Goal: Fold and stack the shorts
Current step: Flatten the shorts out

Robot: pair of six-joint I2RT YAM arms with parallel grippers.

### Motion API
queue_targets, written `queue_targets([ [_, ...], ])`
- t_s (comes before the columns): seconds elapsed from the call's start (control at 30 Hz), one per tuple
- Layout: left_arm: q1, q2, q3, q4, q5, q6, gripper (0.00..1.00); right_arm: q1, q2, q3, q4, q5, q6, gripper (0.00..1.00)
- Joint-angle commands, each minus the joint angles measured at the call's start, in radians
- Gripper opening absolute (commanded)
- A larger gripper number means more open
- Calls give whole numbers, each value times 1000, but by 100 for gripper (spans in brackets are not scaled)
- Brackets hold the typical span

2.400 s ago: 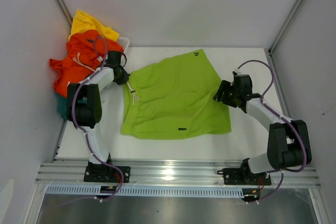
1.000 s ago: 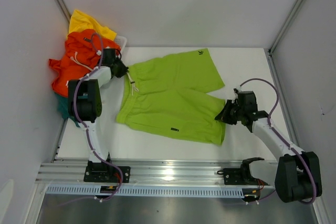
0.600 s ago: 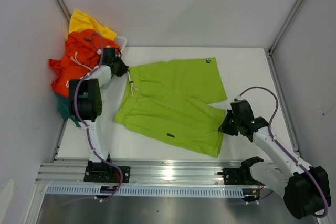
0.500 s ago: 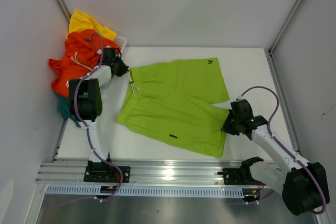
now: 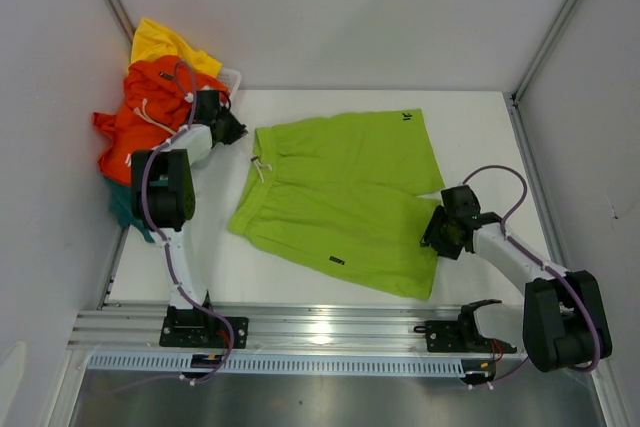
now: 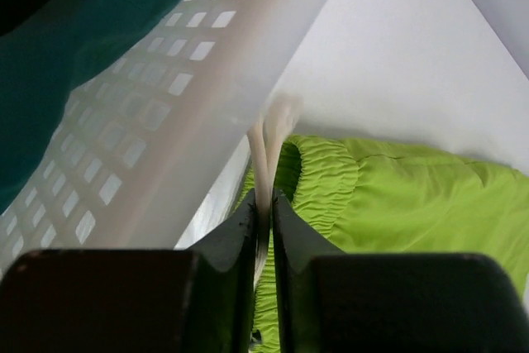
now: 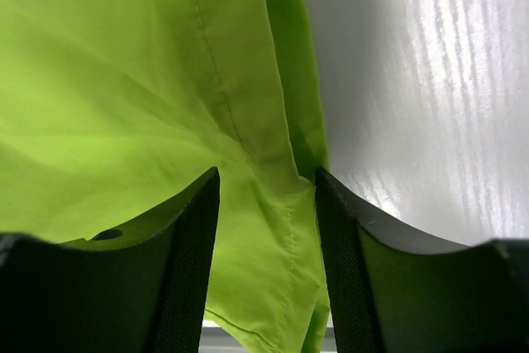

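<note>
Spread flatter than a second ago, the lime green shorts (image 5: pixel 335 192) lie open on the white desk (image 5: pixel 470 137) beside the white mesh basket (image 5: pixel 238 77), waistband towards it and both legs pointing away. The right pincer (image 7: pixel 266 183) is closing: its jaws stand apart astride the leg hem farthest from the basket, with cloth between them but unpinched. Hard against the basket, the left pincer (image 6: pixel 263 204) is nearly closed on a white cord (image 6: pixel 266 142), seemingly the drawstring.

Laying out looks finished and folding not yet begun. Next, both pincers probably need fresh grips on one edge to bring 1 leg over the other. Orange shorts (image 5: pixel 150 112), yellow shorts (image 5: pixel 165 45) and teal shorts (image 5: pixel 118 209) wait heaped at the basket. Plain white walls enclose the smooth desk.
</note>
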Motion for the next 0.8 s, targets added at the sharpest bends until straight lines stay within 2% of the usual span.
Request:
queue_targets([
  [0.0, 70, 2, -53, -46, -43, -6, 16, -36, 0, 30, 26, 22, -39, 52],
  [0.03, 70, -22, -67, -51, -43, -3, 19, -46, 5, 36, 31, 18, -45, 52],
  [0.07, 70, -38, -71, -57, -46, 6, 32, -56, 11, 45, 37, 2, -48, 51],
  [0.13, 70, -88, -79, -91, -65, 16, 48, -79, 55, 57, 72, -13, -57, 50],
  [0.17, 70, -104, -81, -107, -68, 27, 65, -83, 78, 75, 84, -15, -59, 49],
  [0.27, 72, -171, -94, -195, -97, 26, 81, -91, 186, 120, 135, -47, -56, 49],
  [0.47, 70, -347, -274, -198, -60, -22, 79, -120, 350, 191, 209, -67, -50, 48],
  [0.53, 66, -378, -295, -216, -47, -23, 78, -131, 385, 230, 221, -67, -50, 46],
  [0.67, 61, -462, -380, -240, -28, -14, 77, -181, 514, 336, 224, -67, -48, 34],
  [0.77, 59, -544, -446, -243, -19, -16, 77, -207, 585, 447, 203, -61, -35, 35],
])
